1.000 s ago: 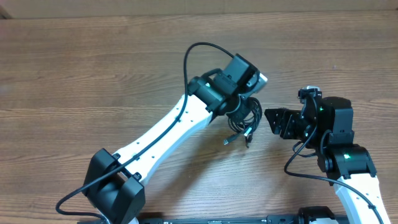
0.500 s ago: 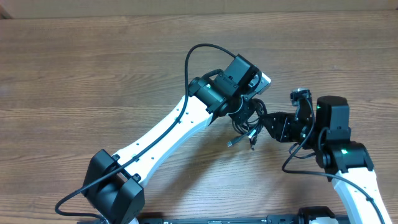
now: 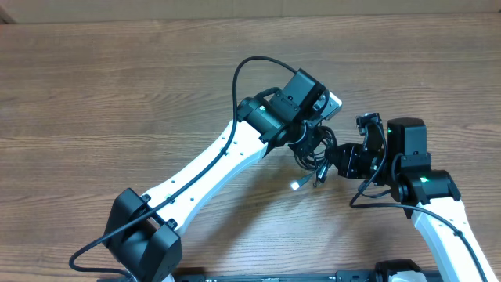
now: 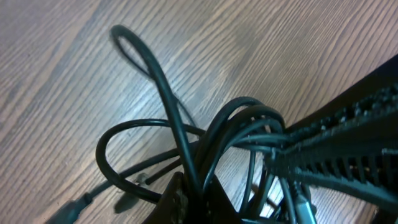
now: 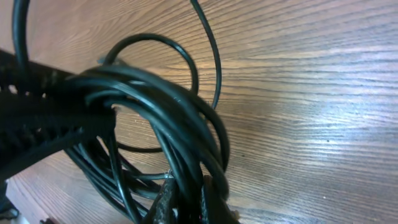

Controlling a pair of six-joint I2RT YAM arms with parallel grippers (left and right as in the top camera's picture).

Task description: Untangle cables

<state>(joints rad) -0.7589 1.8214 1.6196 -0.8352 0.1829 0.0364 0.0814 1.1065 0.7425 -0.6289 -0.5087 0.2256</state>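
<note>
The left arm (image 3: 227,153) stretches on a long diagonal from its base at the near left corner out over the wooden tabletop (image 3: 117,78), its wrist bent down over the tangle. The right arm (image 3: 423,188) rises from the near right corner and turns its wrist sideways toward the left, so the two wrists nearly meet.

The cables (image 3: 317,157) sit bunched between them, a little right of the tabletop's middle. The left fingers (image 4: 180,199) are pinched tight on several black strands that rise between them and fan into loops. The right fingers (image 5: 165,205) are closed narrow on the same bundle from the opposite side, with thick strands arching over them. In each wrist view the other arm's ribbed black finger pushes into the knot. One loop (image 4: 140,56) sticks out away from the bunch above the wood. A silver-tipped plug (image 3: 296,186) pokes out just below the bundle, toward the near edge. I cannot tell whether the bundle touches the tabletop.
</note>
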